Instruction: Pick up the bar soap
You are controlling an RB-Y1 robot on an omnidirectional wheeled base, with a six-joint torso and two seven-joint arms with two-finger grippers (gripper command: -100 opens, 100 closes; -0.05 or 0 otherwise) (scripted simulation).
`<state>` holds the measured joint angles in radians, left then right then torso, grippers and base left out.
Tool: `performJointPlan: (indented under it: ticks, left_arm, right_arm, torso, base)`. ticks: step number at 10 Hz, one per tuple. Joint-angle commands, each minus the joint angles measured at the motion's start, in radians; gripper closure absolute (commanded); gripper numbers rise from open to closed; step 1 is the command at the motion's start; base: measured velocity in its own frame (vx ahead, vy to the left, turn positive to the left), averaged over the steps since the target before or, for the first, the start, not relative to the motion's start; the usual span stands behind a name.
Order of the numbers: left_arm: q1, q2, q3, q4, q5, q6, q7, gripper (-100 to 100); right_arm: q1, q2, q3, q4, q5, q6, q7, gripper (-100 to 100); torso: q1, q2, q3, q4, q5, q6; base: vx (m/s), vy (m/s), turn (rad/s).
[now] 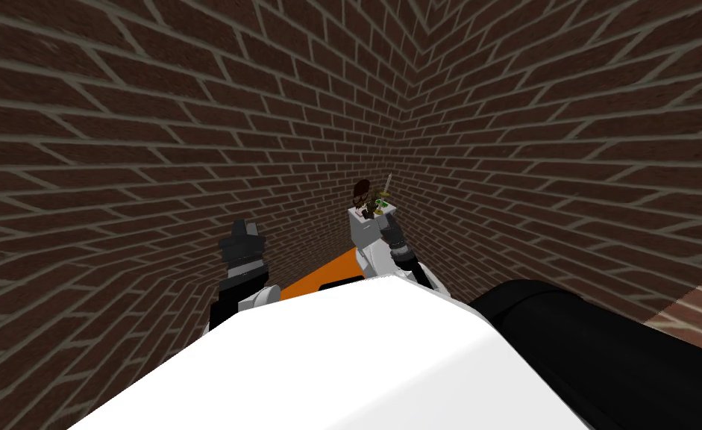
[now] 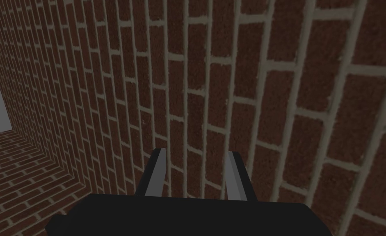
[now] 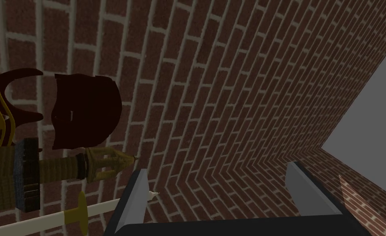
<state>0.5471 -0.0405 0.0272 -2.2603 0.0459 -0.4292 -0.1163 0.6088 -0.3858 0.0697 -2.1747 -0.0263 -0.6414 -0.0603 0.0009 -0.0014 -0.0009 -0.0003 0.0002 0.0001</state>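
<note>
You have a white stand (image 1: 362, 237) set in the corner where the two brick walls (image 1: 192, 149) meet, past an orange surface (image 1: 325, 275). Crowded together on its top: a dark brown rounded piece (image 1: 360, 191), a thin pale blade (image 1: 388, 183), and small yellow-green bits (image 1: 379, 203).

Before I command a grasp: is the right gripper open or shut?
Open: in the right wrist view the right gripper has its fingers wide apart, only brick wall between them.

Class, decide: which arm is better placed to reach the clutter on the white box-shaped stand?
Right. The open right gripper hangs beside the white box-shaped stand, its dark clutter close; the left gripper faces red brick wall.
</note>
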Motion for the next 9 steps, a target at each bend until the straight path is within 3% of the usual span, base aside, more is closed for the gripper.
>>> performJointPlan:
  ticks: [1,4,9]
  left_arm:
    - [0.0,0.0,0.0,0.0,0.0,0.0,0.0,0]
    - [0.0,0.0,0.0,0.0,0.0,0.0,0.0,0]
    - [0.0,0.0,0.0,0.0,0.0,0.0,0.0,0]
  right_arm:
    - [0.007,-0.05,0.007,0.037,-0.008,0.002,-0.001,-100]
    - [0.016,-0.133,0.012,0.07,-0.017,0.002,-0.003,-100]
    - [0.044,-0.294,0.031,0.174,-0.043,0.004,-0.01,-100]
  torso:
    - [0.0,0.0,0.0,0.0,0.0,0.0]
    - [0.0,0.0,0.0,0.0,0.0,0.0]
    - [0.001,0.0,0.0,0.0,0.0,0.0]
  base:
    - [0.026,0.032,0.066]
    - [0.026,0.022,0.053]
    - [0.026,0.032,0.067]
